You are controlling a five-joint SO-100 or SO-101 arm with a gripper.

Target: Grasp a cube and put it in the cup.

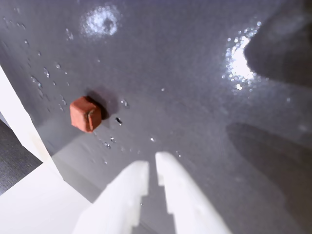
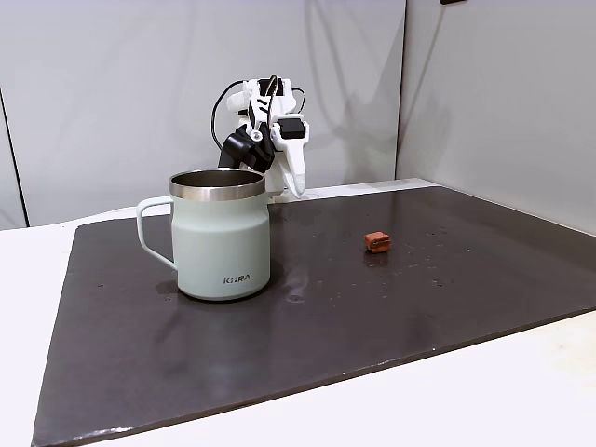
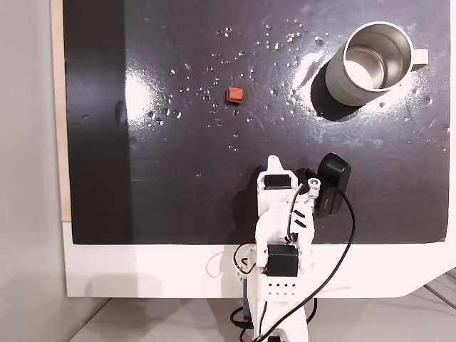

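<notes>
— Surface?
— Dark glossy mat (image 2: 372, 317) over a white desk (image 2: 484, 391), speckled with droplets and glare in the wrist view. Plain grey wall panels (image 2: 121, 84) behind.
— Jaws?
— Nearly shut, just a slim gap between white fingertips (image 1: 152, 168), gripping nothing, held above the mat.
— Cube?
— Resting on the mat (image 1: 86, 113), ahead and left of the jaws in the wrist view, apart from them. Small and reddish (image 3: 234, 93) from overhead.
— Cup?
— Upright on the mat (image 2: 222, 235), steel rim, handle out sideways, well apart from the cube. Far right of the arm (image 3: 283, 235) from overhead.
</notes>
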